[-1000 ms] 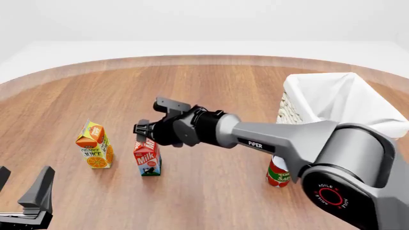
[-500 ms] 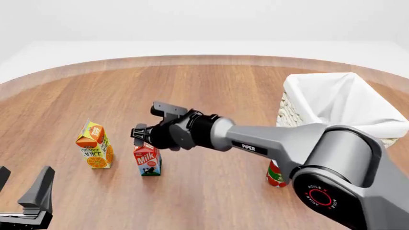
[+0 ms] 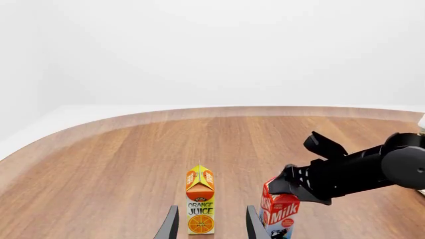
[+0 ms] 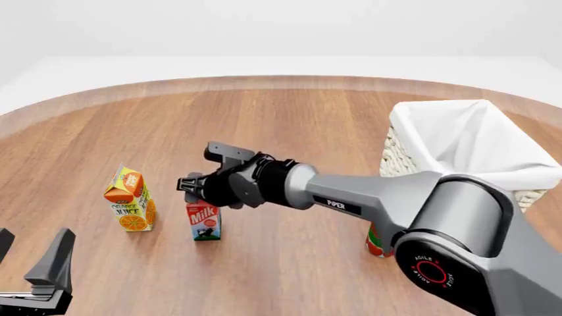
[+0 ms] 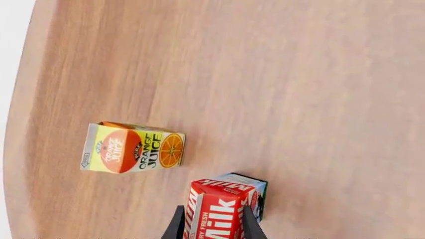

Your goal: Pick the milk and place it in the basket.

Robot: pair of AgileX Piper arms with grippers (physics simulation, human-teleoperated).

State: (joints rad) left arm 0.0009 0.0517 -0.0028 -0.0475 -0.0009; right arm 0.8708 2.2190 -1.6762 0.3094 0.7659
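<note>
A wooden table (image 4: pixel 290 125) with warm brown grain and a curved far edge fills the scene. Beyond it lies a pale, whitish floor (image 4: pixel 263 66), meeting a plain white wall (image 4: pixel 281 26). The light is soft and even, with faint shadows on the wood.

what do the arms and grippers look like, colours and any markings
The right arm has glossy black tubular links with white PIPER lettering, a black wrist section and a red ring logo on a black joint cap. The right gripper and left gripper are black with flat angular fingers. No cables show.
</note>
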